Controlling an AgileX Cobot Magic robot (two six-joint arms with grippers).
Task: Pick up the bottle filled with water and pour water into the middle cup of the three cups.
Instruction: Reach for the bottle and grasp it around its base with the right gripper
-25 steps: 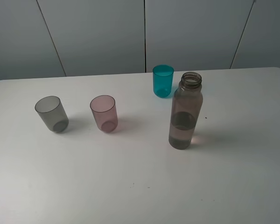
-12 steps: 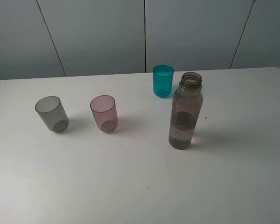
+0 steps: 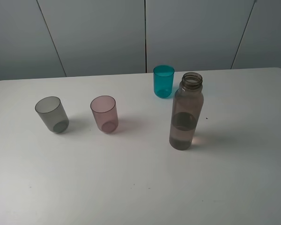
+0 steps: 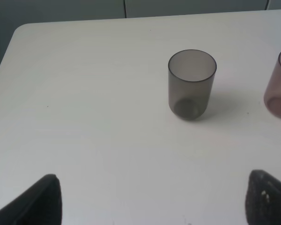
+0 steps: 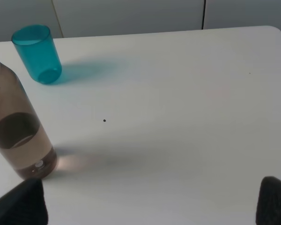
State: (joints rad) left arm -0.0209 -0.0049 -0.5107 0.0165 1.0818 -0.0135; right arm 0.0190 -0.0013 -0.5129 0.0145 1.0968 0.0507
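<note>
Black tips frame each wrist view. We see the left pincer (image 4: 154,206) spread wide with nothing between its tips, and the right pincer (image 5: 147,206) spread just as wide, also empty. Ahead of the left pincer the smoky grey cup (image 4: 192,84) stands upright on the white surface (image 4: 84,117), with the pink middle cup (image 4: 280,84) beside it. Ahead of the right pincer we find the smoky brown bottle (image 5: 16,126), upright, uncapped and partly filled with water, with the teal cup (image 5: 37,54) beyond it. From the high camera, the bottle stands well apart from the middle cup, on its right, and the teal cup stands near the bottle, towards the wall.
</note>
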